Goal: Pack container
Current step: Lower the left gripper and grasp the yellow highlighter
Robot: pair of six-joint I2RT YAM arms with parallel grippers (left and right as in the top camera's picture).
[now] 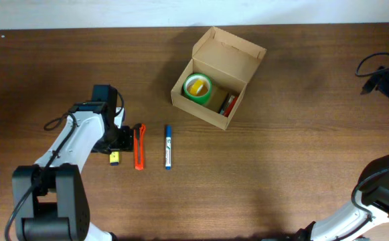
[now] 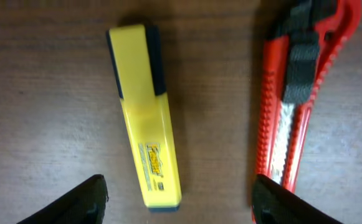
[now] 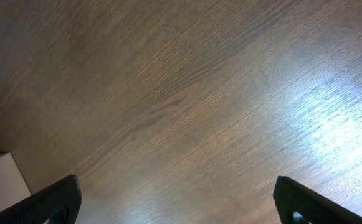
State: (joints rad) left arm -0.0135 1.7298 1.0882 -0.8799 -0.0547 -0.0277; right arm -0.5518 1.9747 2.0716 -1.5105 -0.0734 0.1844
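Left gripper (image 2: 179, 186): jaws wide, empty, hanging over the yellow highlighter (image 2: 146, 118), whose long axis runs between the fingers, square to their closing line. Open cardboard box (image 1: 229, 53): well apart, ahead-right. Right gripper (image 3: 176, 190): wide too, farther off.

Brown cardboard box (image 1: 229, 50), green tape roll (image 1: 198, 88), yellow and dark blue highlighter (image 2: 148, 118), red-and-black utility knife (image 2: 296, 106), blue-and-white marker (image 1: 168, 146), dark wood-grain table (image 1: 301, 154)

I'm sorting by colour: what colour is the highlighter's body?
The highlighter is yellow; left wrist view shows best.
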